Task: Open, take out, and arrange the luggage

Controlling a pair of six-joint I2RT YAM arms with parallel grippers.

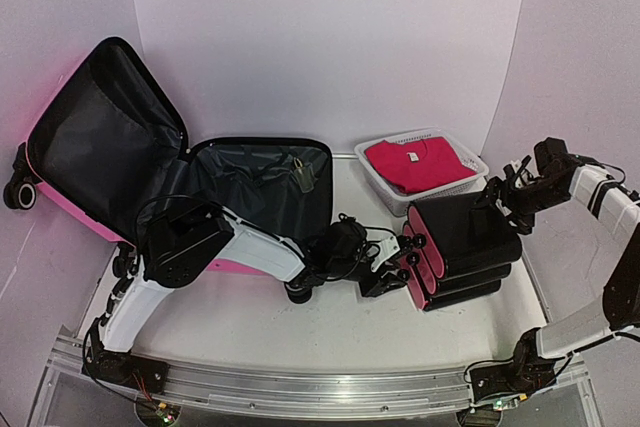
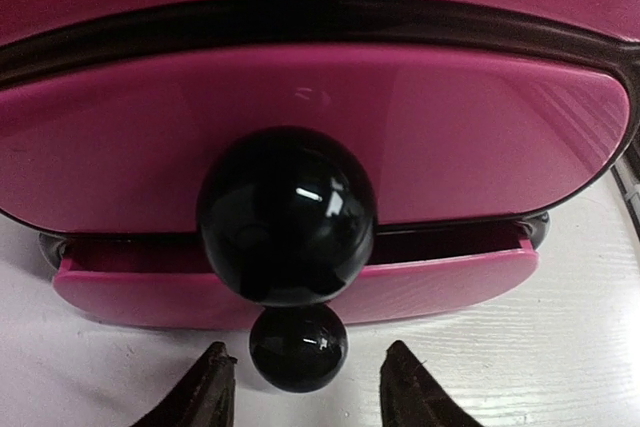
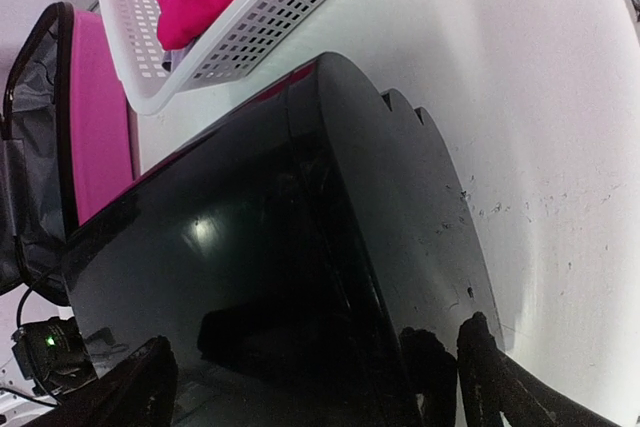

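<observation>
The luggage point(image 1: 100, 147), a bright-pink suitcase with black lining, lies open at the left, its lid raised against the wall; its pink shell point(image 3: 95, 117) also shows in the right wrist view. My left gripper point(image 1: 392, 265) sits low on the table at the pink ends point(image 2: 300, 137) of a stack of black cases point(image 1: 465, 237). Its fingers point(image 2: 215, 387) stand on either side of a small black ball knob point(image 2: 298, 347) with a gap on each side. My right gripper point(image 1: 497, 197) hovers open over the top black case point(image 3: 300, 247), with nothing between its fingers point(image 3: 478, 357).
A white mesh basket point(image 1: 455, 187) holding a pink cloth point(image 1: 415, 162) stands behind the stack. A larger black ball knob point(image 2: 287, 215) sits above the small one. White walls close in the back and both sides.
</observation>
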